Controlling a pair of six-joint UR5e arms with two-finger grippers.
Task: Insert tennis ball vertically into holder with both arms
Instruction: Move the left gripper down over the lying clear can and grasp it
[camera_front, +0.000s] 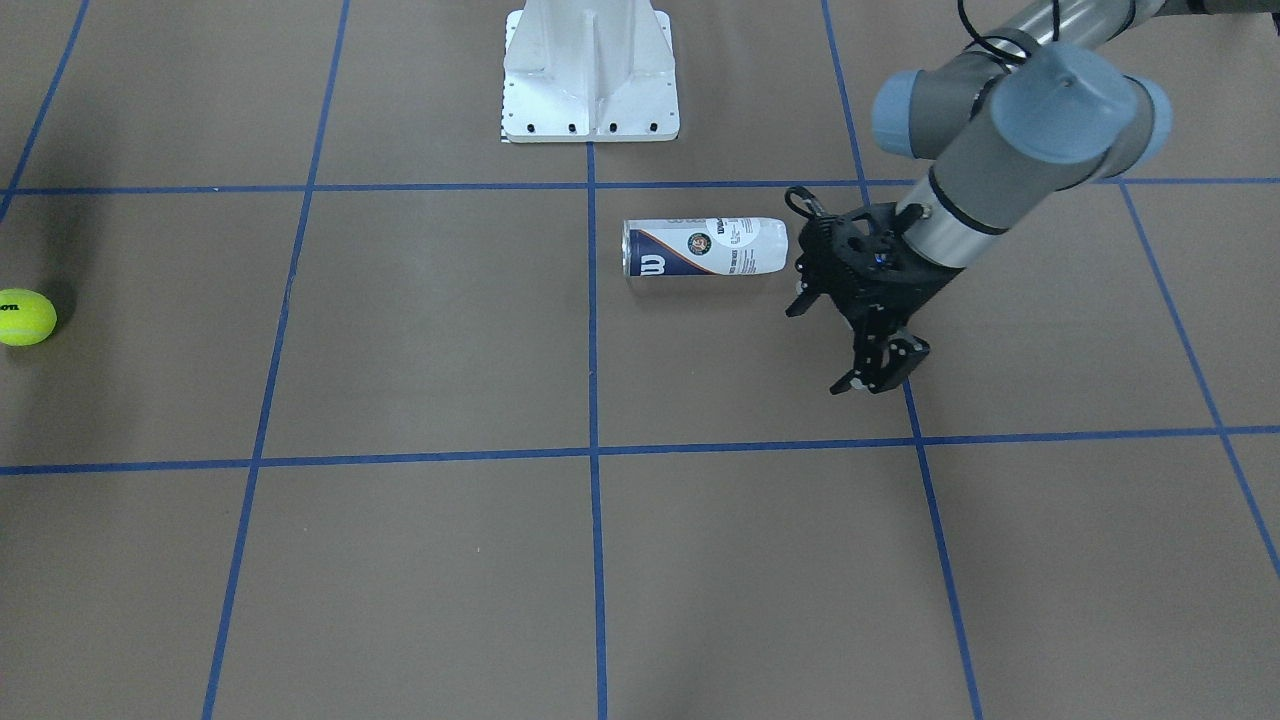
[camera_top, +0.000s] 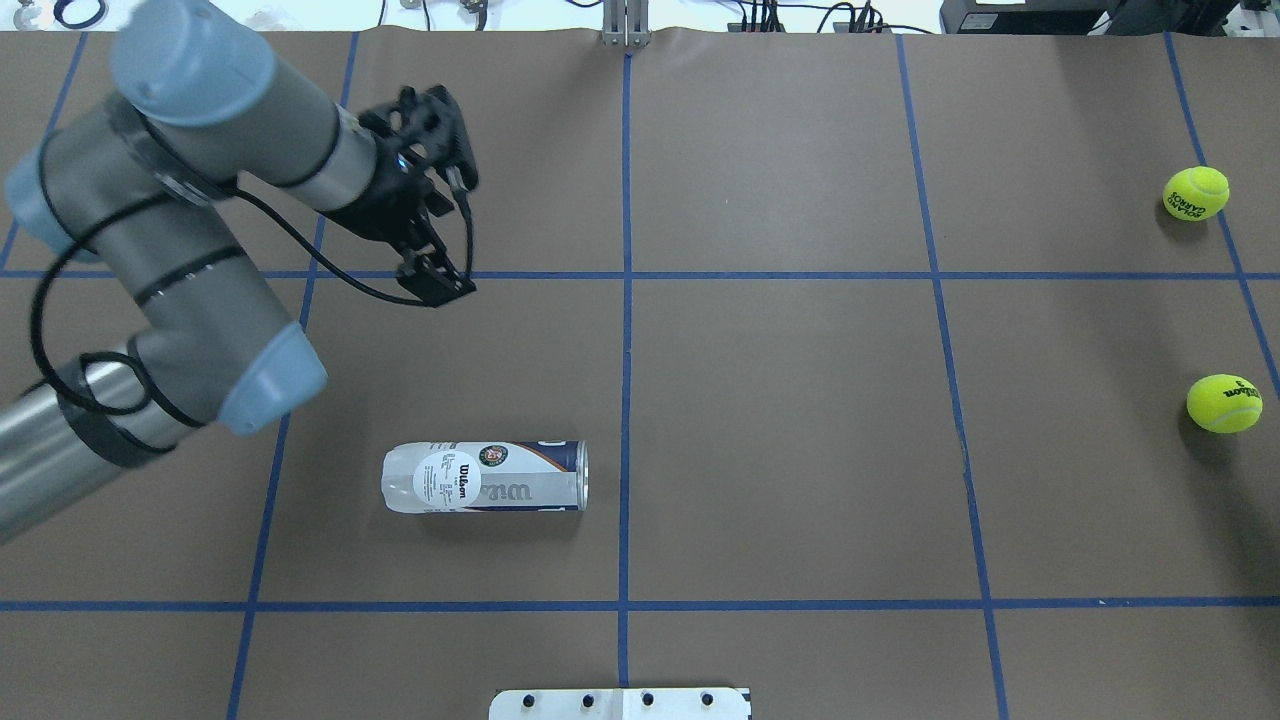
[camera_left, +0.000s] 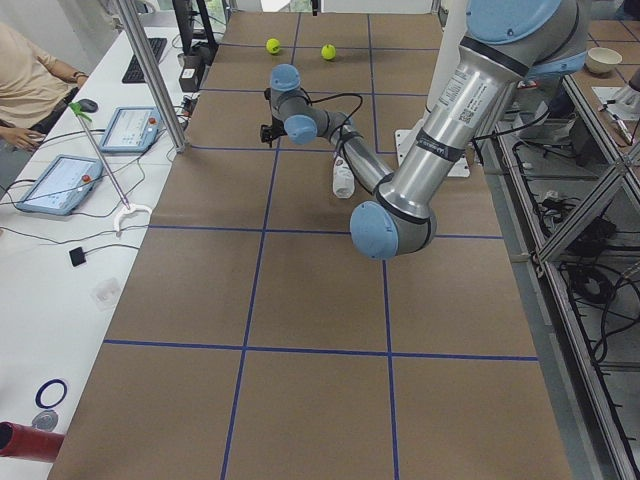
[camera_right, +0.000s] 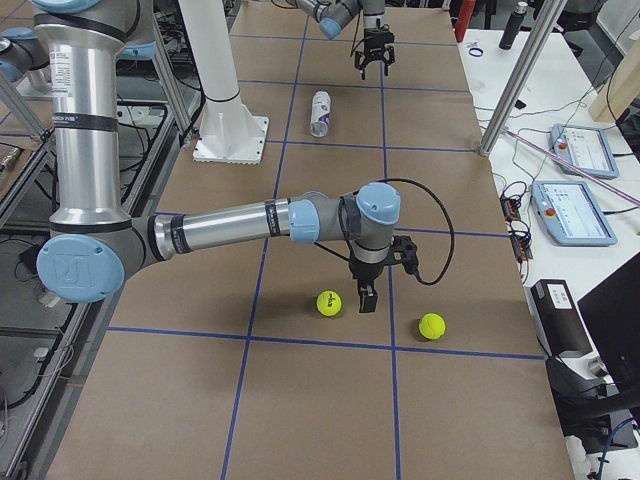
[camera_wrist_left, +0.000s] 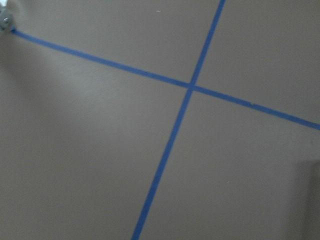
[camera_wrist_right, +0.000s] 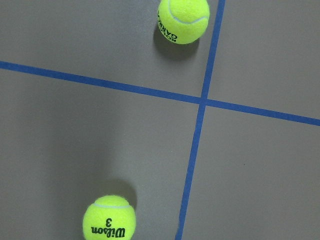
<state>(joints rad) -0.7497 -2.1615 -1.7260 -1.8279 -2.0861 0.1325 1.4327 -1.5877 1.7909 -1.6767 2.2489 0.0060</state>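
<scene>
The holder (camera_top: 485, 477) lies on its side on the brown table (camera_top: 800, 450), left of the centre tape line. Its silver-rimmed end faces that line and its rounded closed end faces the left arm (camera_top: 200, 250). Nothing touches it.

The left gripper (camera_top: 455, 190) hangs in the air on the far side of the holder from the white pedestal (camera_top: 620, 703), well apart from the holder. Its fingers (camera_front: 872, 372) are spread and grasp nothing. The left wrist view shows only bare table surface and a crossing of blue tape lines (camera_wrist_left: 190, 86).

The tennis ball (camera_top: 1224, 403), printed "Wilson 3", rests on the table near the right edge, well apart from the holder. A second ball (camera_top: 1196, 193) with different print lies farther from the robot on the same side. The two balls do not touch.

The right arm (camera_right: 250, 220) reaches across the table. The right gripper (camera_right: 367, 298) points downward from well above the two balls. It appears in the exterior right view, where its fingers are spread open. The right wrist view shows both balls on the table, with the "Wilson 3" ball at the lower edge
</scene>
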